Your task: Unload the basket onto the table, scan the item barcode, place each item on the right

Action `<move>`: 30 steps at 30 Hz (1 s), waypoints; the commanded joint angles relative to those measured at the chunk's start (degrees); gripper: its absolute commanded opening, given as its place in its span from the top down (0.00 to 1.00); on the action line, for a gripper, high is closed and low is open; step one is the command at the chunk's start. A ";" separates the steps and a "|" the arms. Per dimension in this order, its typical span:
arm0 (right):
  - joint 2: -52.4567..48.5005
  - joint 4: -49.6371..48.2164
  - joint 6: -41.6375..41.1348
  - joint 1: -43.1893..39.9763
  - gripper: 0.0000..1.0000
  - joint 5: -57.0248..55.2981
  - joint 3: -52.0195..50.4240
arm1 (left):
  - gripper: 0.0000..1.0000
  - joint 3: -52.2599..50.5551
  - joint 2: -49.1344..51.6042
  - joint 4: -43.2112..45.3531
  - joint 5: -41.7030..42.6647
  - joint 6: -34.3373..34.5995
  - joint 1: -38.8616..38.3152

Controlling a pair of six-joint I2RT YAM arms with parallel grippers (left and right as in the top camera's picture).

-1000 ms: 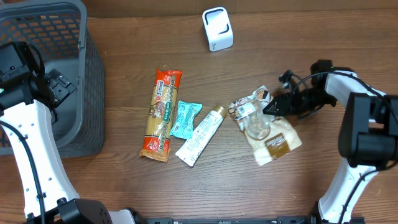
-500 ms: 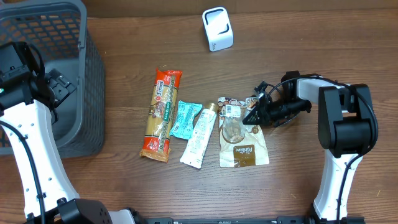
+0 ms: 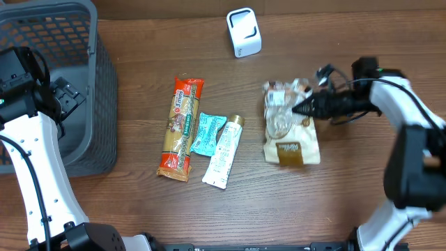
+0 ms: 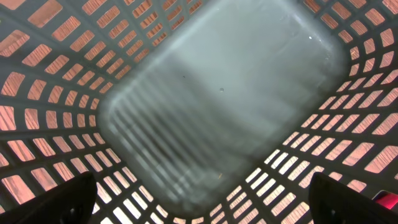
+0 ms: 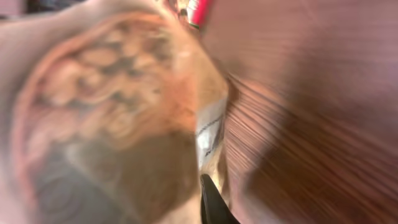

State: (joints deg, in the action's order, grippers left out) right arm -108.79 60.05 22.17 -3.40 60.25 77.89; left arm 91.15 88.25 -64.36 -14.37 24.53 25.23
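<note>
Right gripper is clamped shut on the upper edge of the brown snack pouch. The pouch hangs above the table right of the white tube and below-right of the white scanner. The right wrist view is blurred, with the pouch filling its left side. Left gripper hangs over the grey basket, jaws spread wide above its floor.

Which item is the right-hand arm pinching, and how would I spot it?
From the grey basket, follow the row of packets across the table: pasta packet, teal sachet, white tube. Beyond the tube hangs the pouch, pinched by the right gripper. Only it is tan with a clear window and a brown label.
</note>
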 commanded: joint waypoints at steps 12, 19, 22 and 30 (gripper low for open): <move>14.51 -3.63 -15.89 1.01 0.96 -0.44 1.40 | 0.01 -0.31 0.15 -0.15 0.48 1.01 -0.11; 14.49 -7.04 -30.93 10.16 0.97 -20.98 7.41 | 0.00 -0.31 0.15 -0.15 0.48 1.01 -0.11; 14.49 -7.32 -32.94 15.21 0.97 -30.12 13.70 | 0.01 -0.31 0.15 -0.15 0.48 1.03 -0.11; 11.63 -19.89 -28.09 28.94 0.96 -90.51 18.82 | 0.00 -0.31 0.15 -0.15 0.48 1.01 -0.11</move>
State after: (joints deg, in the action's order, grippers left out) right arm -95.92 43.40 -9.43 22.06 0.27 95.79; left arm 91.15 88.25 -64.34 -14.37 24.53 25.23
